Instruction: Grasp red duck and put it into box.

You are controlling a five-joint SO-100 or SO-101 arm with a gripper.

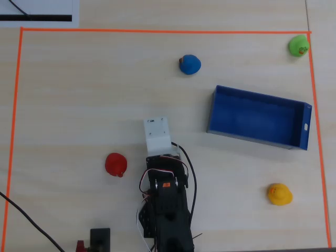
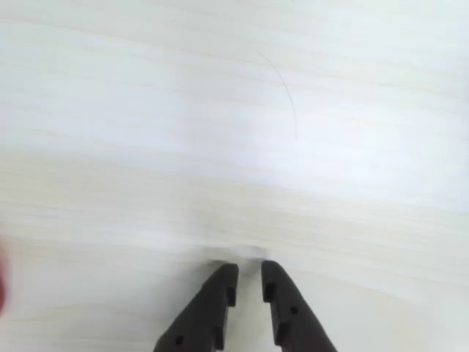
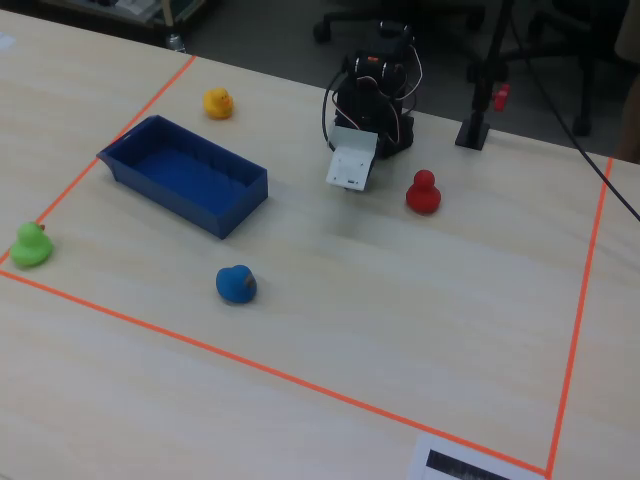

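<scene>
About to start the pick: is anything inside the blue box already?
No. The box shows only its bare blue floor in the overhead and fixed views. The red duck sits on the table beside the arm. Nothing covers the box's interior.
</scene>
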